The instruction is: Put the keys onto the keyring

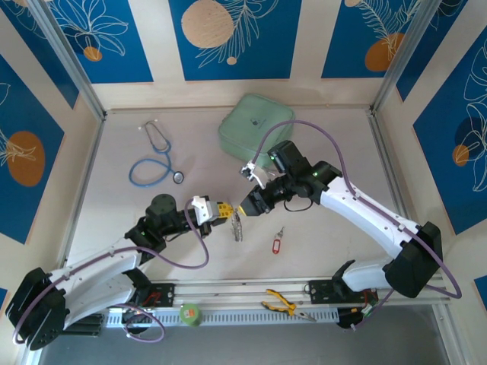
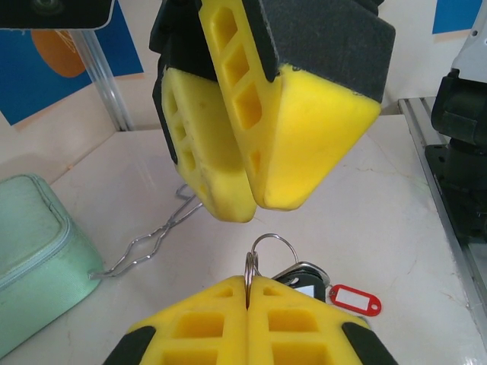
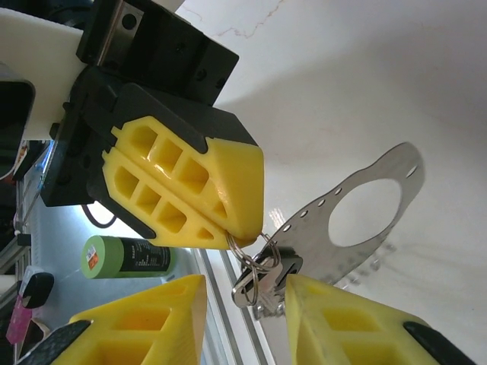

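Left gripper [image 2: 249, 283] is nearest in its own wrist view: its yellow fingers [image 2: 205, 319] are pressed flat together, pinching the small split ring [image 2: 268, 247] of the key bunch [image 2: 303, 274]. The dark-headed keys hang below and just behind that pinch, clear of the table [image 2: 396, 198]. Directly opposite, tip to tip, stands the right gripper [image 3: 247, 281]; its own camera shows its fingers spread, with the bunch sitting in the gap between them, and contact cannot be confirmed. The red-tagged key [image 2: 354, 299] lies loose on the table, apart from both grippers, on the near side of the bunch. Beyond the right gripper, metal tongs lie flat on the table, with thin wavy arms; their long run points from the corner of the green zip pouch [image 2: 34, 251] toward the grippers. A flat perforated metal plate [image 3: 373, 205] hangs with the keys from the pinched ring. Judgement: the bunch lies between the arms, the tongs sit farther out on the right arm's side.
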